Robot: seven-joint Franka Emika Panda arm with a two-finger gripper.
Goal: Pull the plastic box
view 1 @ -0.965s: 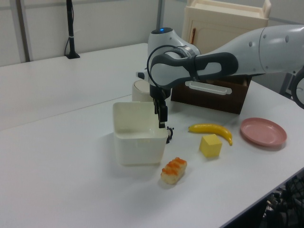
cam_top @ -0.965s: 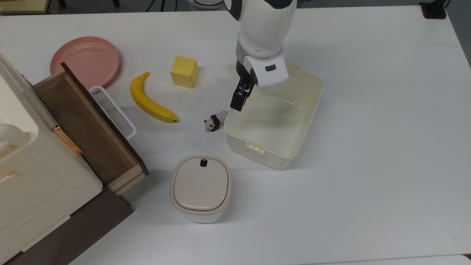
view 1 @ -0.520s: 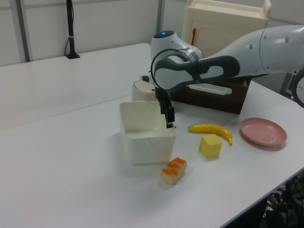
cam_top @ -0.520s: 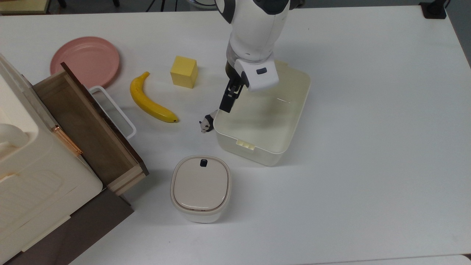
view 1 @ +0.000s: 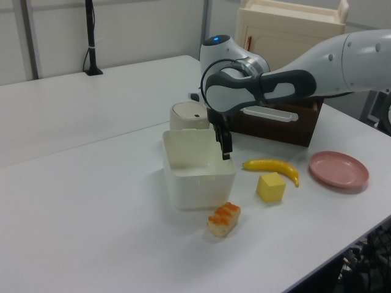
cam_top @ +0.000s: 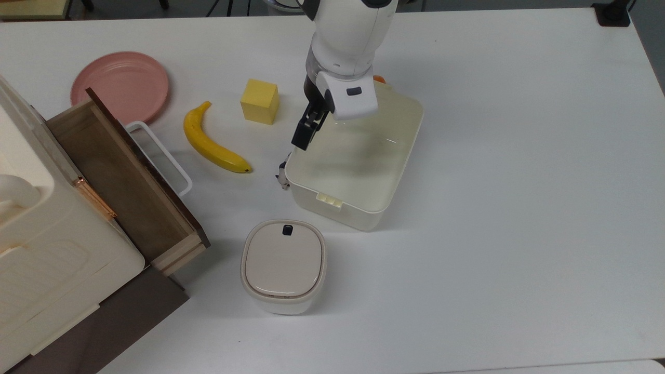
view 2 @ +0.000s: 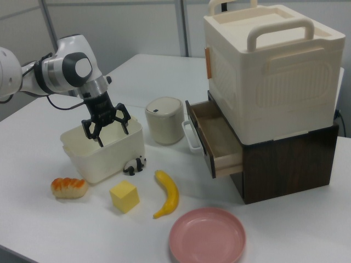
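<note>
The plastic box (cam_top: 358, 161), a cream-white lidless tub, stands mid-table, also seen in the left view (view 1: 198, 186) and the right view (view 2: 101, 159). My gripper (cam_top: 305, 132) points down at the box's long wall on the top view's left, with a black finger against that wall's rim. In the right view the gripper (view 2: 107, 134) stands open over the box's rim. The left view shows the gripper (view 1: 225, 149) at the box's right wall.
A toy panda (cam_top: 282, 176) touches the box's wall. Banana (cam_top: 213, 148), yellow cube (cam_top: 260, 101) and pink plate (cam_top: 119, 85) lie on the top view's left. A lidded white container (cam_top: 283, 265), an open drawer (cam_top: 124, 176) and a sushi-like piece (view 1: 223, 218) are nearby.
The box and my gripper have slid together toward the top view's left. The box's wall has pushed the toy panda along with it.
</note>
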